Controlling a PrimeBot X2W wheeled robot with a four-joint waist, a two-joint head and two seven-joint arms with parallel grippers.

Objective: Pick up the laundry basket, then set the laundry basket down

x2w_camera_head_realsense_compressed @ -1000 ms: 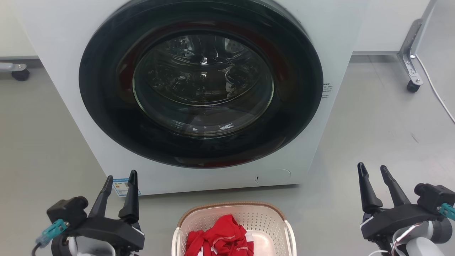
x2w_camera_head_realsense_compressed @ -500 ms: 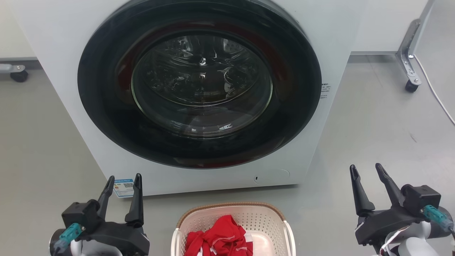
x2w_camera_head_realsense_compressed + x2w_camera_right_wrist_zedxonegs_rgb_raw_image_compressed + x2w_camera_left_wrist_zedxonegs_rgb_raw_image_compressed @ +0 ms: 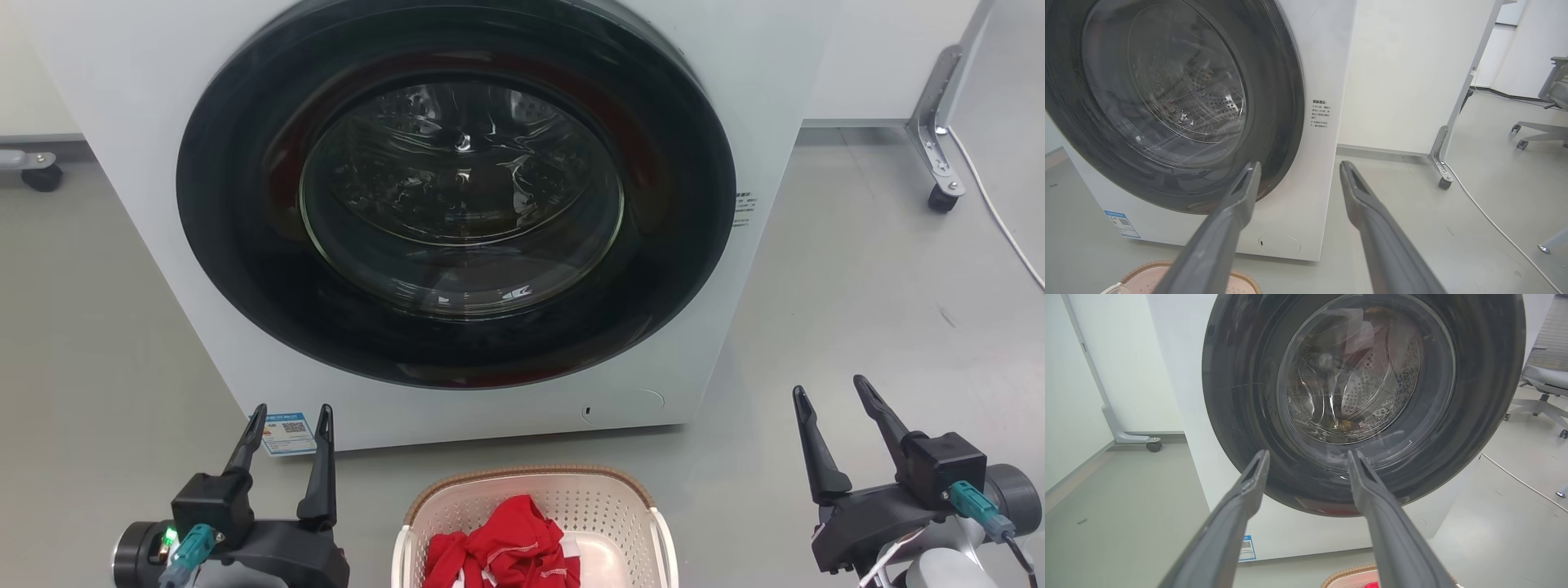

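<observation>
The laundry basket (image 3: 531, 471) stands on the grey floor (image 3: 857, 269), just in front of the white washer (image 3: 767, 98) and below its round dark door (image 3: 457, 188). The picture's lower edge cuts off the basket's near half. A red garment (image 3: 506, 543) lies crumpled inside it against the perforated cream wall. One white loop handle shows on each side under the brown woven-look rim.

The left gripper (image 3: 292, 412) hangs to the left of the basket and apart from it, fingers pointing up toward the washer's lower front, near a small blue label (image 3: 286, 433). Its jaws are released, spread wide with nothing between them (the left wrist view (image 3: 1309, 453) shows only the door glass and drum through the gap). In that view a strip of the basket's rim (image 3: 1349, 573) shows at the bottom edge beside the right-hand finger.

The right gripper (image 3: 828, 385) is farther from the basket, well to its right over bare floor. Its jaws are likewise released and hold nothing. In the right wrist view (image 3: 1300, 164) the fingers frame the washer's right front corner, and the basket's rim (image 3: 1155, 267) lies low at the left.

Toward the floor's far right edge a metal leg on a caster (image 3: 939, 147) stands by the wall, with a white cable (image 3: 1000, 220) trailing across the floor.
</observation>
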